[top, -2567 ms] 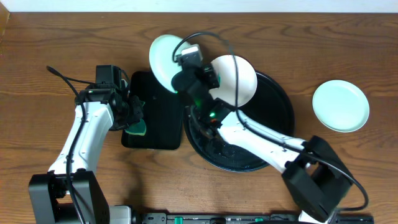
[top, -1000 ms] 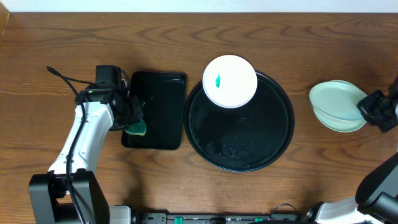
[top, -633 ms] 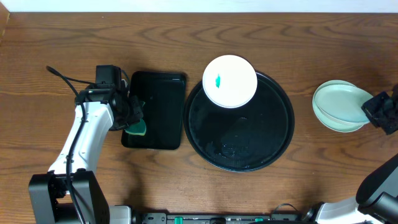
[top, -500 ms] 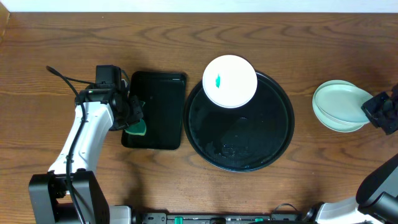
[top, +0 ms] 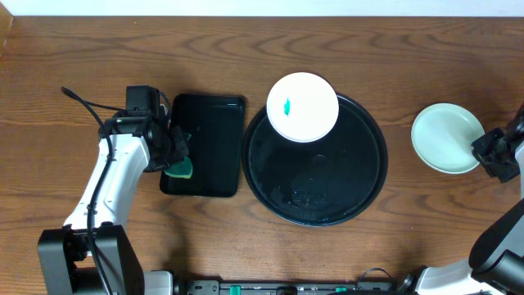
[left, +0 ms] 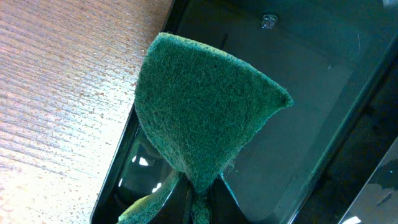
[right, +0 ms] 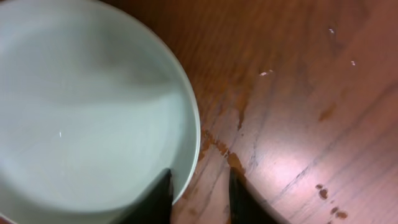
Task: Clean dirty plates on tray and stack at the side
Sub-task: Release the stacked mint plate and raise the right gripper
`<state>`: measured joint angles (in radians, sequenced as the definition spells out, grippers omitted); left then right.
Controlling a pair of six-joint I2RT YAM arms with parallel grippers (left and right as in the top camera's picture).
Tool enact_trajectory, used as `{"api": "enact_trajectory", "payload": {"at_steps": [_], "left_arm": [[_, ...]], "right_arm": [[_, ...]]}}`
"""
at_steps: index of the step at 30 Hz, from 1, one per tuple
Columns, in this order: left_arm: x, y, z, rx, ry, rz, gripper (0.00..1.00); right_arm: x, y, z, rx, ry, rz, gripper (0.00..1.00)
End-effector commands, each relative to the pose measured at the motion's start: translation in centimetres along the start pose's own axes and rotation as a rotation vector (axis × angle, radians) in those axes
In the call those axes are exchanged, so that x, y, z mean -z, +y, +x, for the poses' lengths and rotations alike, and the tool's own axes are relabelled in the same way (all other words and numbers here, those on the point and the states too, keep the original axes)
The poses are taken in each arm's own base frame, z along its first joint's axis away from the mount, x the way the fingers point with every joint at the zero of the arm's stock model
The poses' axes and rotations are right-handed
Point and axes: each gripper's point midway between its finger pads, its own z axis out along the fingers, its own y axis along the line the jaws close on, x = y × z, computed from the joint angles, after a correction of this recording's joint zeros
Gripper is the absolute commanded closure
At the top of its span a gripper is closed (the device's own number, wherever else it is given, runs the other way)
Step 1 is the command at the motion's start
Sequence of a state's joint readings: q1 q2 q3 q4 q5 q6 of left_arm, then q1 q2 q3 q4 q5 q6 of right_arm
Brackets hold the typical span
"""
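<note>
A white dirty plate (top: 303, 106) with a small green smear lies at the back of the round black tray (top: 327, 197). At the far right a pale-mint plate (top: 446, 138) (right: 93, 112) lies flat on another plate. My right gripper (top: 494, 156) (right: 199, 196) is at its right rim. Its jaws stand apart on either side of the rim, open, without pinching it. My left gripper (top: 174, 156) (left: 199, 208) is shut on a green sponge (top: 180, 168) (left: 199, 124), held over the left edge of the rectangular black tray (top: 209, 147).
The rectangular black tray (left: 298, 124) lies directly left of the round tray. Bare wooden table surrounds both trays and the plates on the right. Small dark spots mark the wood (right: 323, 193) beside the right gripper.
The pale-mint plate at the right, earlier tilted in my right gripper over another plate, now lies flat. The right jaws have opened. The left arm and sponge have not moved.
</note>
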<state>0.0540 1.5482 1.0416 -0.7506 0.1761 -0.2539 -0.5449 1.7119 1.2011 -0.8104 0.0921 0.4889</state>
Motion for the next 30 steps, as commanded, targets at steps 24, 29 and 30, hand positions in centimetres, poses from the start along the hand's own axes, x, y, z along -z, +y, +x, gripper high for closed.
{"api": "enact_trajectory", "payload": {"at_steps": [24, 29, 30], "left_arm": [[0.3, 0.1, 0.0, -0.009, -0.016, -0.008, 0.92], [0.3, 0.1, 0.0, -0.009, -0.016, -0.007, 0.92], [0.3, 0.1, 0.0, -0.009, -0.016, -0.007, 0.92]], "right_arm": [[10.8, 22.7, 15.3, 0.97, 0.045, -0.671, 0.01], [10.5, 24.2, 15.5, 0.931, -0.035, -0.619, 0.2], [10.3, 24.2, 15.4, 0.925, -0.049, -0.602, 0.23]]}}
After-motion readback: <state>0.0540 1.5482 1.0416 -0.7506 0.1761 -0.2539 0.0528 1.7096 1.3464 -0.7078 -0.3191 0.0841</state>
